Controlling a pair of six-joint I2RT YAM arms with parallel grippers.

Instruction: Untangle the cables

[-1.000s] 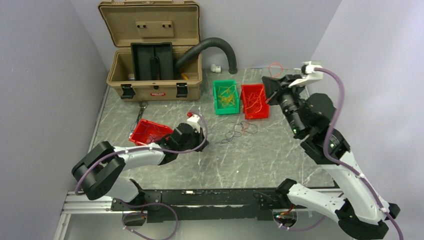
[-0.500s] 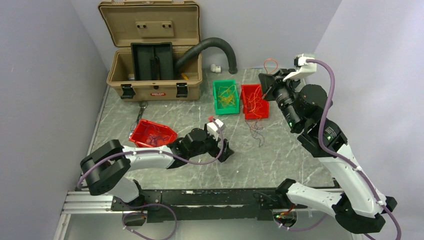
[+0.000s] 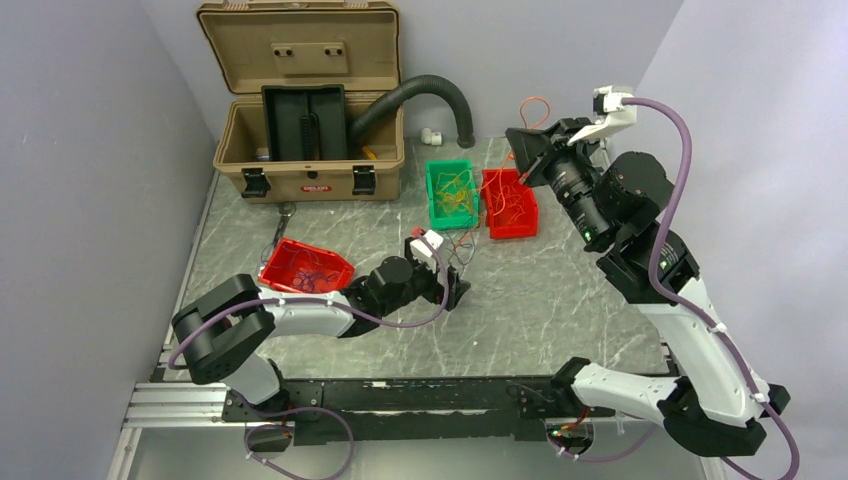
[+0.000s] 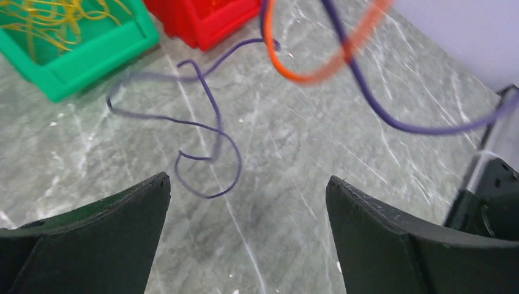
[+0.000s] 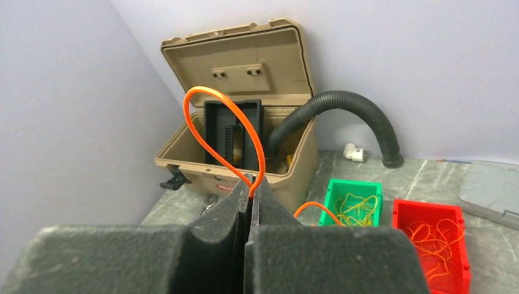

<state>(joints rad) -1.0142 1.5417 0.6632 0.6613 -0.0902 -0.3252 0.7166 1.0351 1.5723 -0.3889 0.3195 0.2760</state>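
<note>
cables (image 4: 210, 98): an orange strand (image 5: 211, 90) is pinched between the right fingers (image 5: 294, 257), the left fingers (image 4: 92, 239) spread wide.

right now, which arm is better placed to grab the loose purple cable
Left. The left fingers are open, low by the purple cable; the right fingers are shut on the orange cable, raised.

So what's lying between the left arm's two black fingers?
In the left wrist view, a loop of thin purple cable shows between the fingertips of the open left gripper against the marble table, an orange cable blurred farther off.
</note>
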